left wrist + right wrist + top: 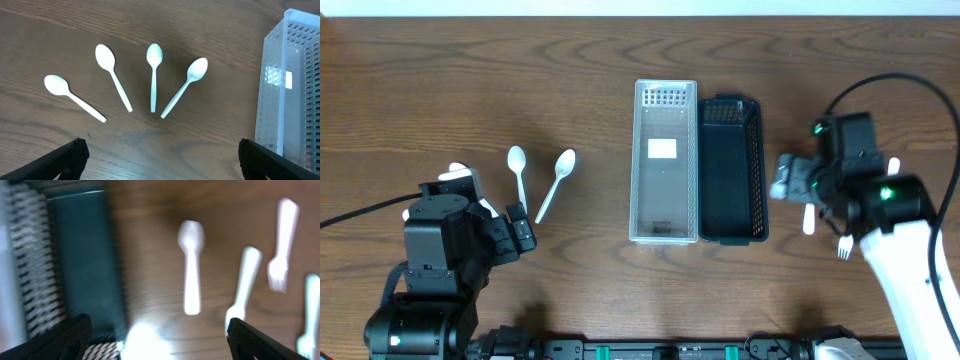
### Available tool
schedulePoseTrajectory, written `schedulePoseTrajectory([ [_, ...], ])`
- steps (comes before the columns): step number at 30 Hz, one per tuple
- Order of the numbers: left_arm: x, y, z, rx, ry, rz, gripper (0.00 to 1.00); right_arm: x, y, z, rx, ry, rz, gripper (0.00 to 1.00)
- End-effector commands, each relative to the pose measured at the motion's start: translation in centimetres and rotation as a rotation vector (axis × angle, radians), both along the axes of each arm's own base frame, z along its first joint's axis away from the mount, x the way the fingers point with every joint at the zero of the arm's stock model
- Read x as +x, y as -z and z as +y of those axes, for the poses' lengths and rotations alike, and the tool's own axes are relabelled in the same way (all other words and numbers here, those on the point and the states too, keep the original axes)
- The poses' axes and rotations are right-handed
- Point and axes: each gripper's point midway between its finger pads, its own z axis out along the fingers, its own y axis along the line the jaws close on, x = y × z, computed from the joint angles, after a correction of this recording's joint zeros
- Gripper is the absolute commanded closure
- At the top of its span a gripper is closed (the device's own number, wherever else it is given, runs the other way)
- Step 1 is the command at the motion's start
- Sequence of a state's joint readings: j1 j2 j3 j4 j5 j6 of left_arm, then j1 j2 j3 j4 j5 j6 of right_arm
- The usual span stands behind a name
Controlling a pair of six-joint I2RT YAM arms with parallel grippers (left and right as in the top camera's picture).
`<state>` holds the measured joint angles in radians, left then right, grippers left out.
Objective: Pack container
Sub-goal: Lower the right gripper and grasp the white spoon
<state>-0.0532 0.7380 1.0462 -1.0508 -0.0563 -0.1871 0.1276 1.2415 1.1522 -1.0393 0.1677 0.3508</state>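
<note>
A dark wood-grain desk (570,60) fills every view. At its middle stands a long clear container (665,160) with perforated walls and a white label on its floor. A black basket (730,170) of the same shape lies alongside it on the right, and the two touch along their long sides. Both hold nothing that can be seen.

To the left of the clear container, well apart from it, white spoons (154,55) lie fanned on the wood. The left wrist view shows four of them, bowls away from the camera and handles converging toward it, none touching another. From overhead only two show clear of the left arm. The left end effector (162,159) hangs above the near ends of the handles, its fingers spread wide and holding nothing. The corner of the clear container stands at the right edge of that view.

On the right, the right wrist view is smeared by blur. It shows the black basket's wall at the left, a white spoon (191,265) beside it, and pale forks (280,245) farther right, all flat on the desk. The right end effector (160,341) is also spread apart and empty, above the desk just right of the black basket.
</note>
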Motion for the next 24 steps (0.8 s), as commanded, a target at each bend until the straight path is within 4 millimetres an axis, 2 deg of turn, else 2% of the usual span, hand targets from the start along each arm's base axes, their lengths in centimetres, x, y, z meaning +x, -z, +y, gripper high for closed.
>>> schedulePoseTrajectory([
  [1,0.1,-0.5,0.1,-0.004,-0.013,-0.011,0.02,1.0,1.9,-3.6,-0.054,0.144,0.062,0.08],
  [4,0.1,-0.5,0.1,-0.004,-0.013,-0.011,0.02,2.1,4.4,-4.3,-0.061,0.135,0.126,0.07],
  [10,0.1,-0.5,0.1,-0.004,-0.013,-0.011,0.02,4.0,9.1,-3.6,-0.027,0.059,0.227,0.06],
  [15,0.1,-0.5,0.1,-0.004,-0.013,-0.011,0.02,4.2,12.8,-4.1,-0.007,0.056,0.322,0.06],
  [19,0.1,-0.5,0.1,-0.004,-0.013,-0.011,0.02,4.3,14.9,-4.7,0.027,0.057,0.364,0.07],
  [24,0.1,-0.5,0.1,-0.004,-0.013,-0.011,0.02,4.2,16.6,-5.3,0.063,0.059,0.395,0.08],
])
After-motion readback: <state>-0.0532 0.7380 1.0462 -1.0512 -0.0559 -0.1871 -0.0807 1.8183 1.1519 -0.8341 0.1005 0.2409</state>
